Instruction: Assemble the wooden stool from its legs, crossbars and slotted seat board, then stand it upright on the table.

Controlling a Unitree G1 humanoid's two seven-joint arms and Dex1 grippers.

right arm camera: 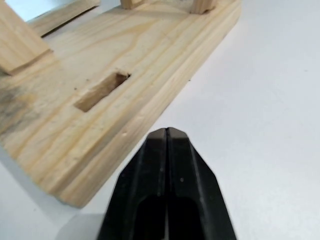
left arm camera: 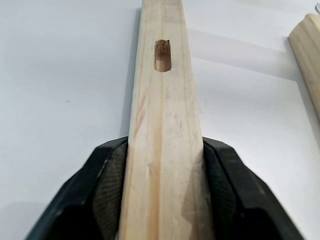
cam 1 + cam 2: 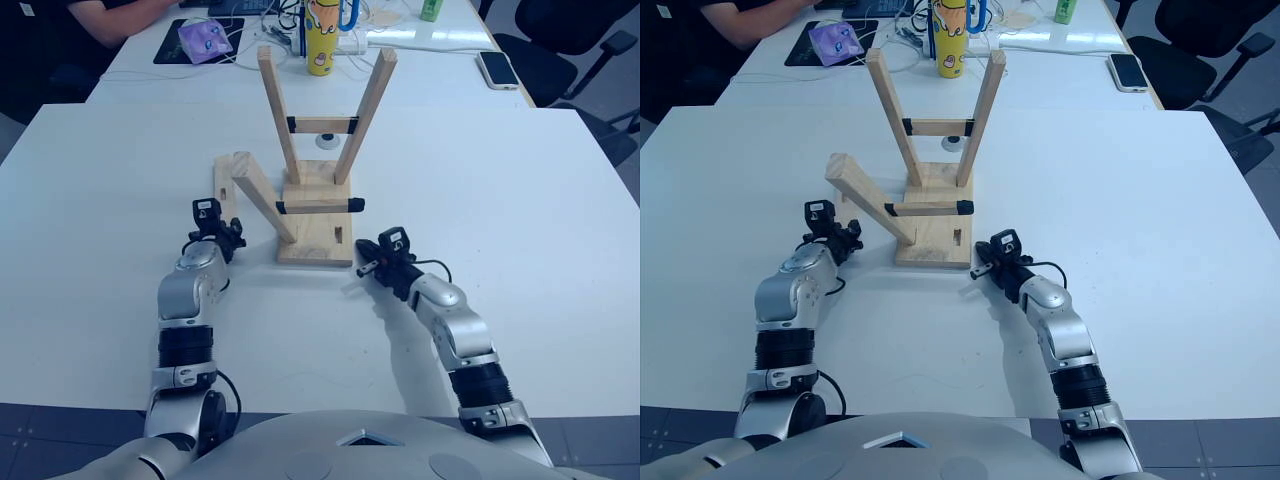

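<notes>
A: Seat board (image 3: pixel 315 248) lies underside-up on the tabletop (image 3: pixel 520 200). Two legs stand, a third leans. The near slot (image 1: pixel 102 90) is empty.

B: Loose leg (image 2: pixel 162 90) lies flat just left of the board, with the left gripper (image 2: pixel 165 146) clamped across it. Right gripper (image 1: pixel 167 134) is pressed together, empty, near the board's corner.

A: Best guess: raise the leg upright, mortise facing the crossbar (image 3: pixel 318 206), and brace the board.
</notes>
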